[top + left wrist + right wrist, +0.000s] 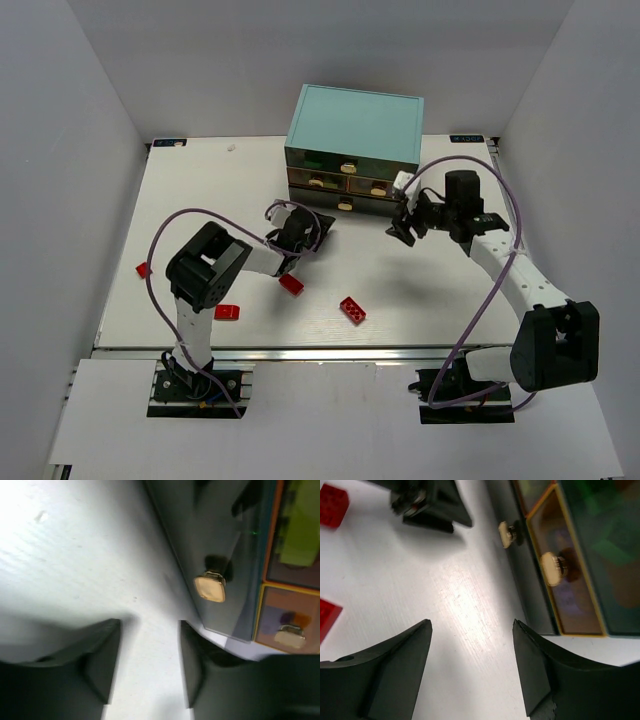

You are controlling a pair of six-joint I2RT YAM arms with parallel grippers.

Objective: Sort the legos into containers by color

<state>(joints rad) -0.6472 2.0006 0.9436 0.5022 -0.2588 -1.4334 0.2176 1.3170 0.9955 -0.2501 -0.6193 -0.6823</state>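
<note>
"Where have the bricks got to?"

"Four small red studded plastic bricks (pixel 352 310) lie loose on the white bench (pixel 420 290), across the lower left and lower middle of the overhead view. They're well apart from the dark-framed cabinet with the light teal top (pixel 355 120) at upper centre. There are green and yellow-green shapes behind its see-through drawers with cream knobs (pixel 318 180), but they're too blurred to count."

"Is either arm carrying one?"

"No. The left end effector (pixel 150 625) has its fingers parted over bare bench, just beside a drawer front with a cream knob (pixel 210 587). The right end effector (pixel 471 625) is spread wider and is empty too, near the cabinet's front toward the right of the overhead view."

"How would one of those bricks take a pinch?"

"They look hard and stiff and seem to weigh next to nothing, so I doubt a squeeze would crush one. The sides are glossy, though, so I'd guess one could slip out of a crooked grip. I'd take it squarely across two flat sides, low down, and stay off the studs. They also sit low, so the fingertips would have to come right down to the bench."
</note>
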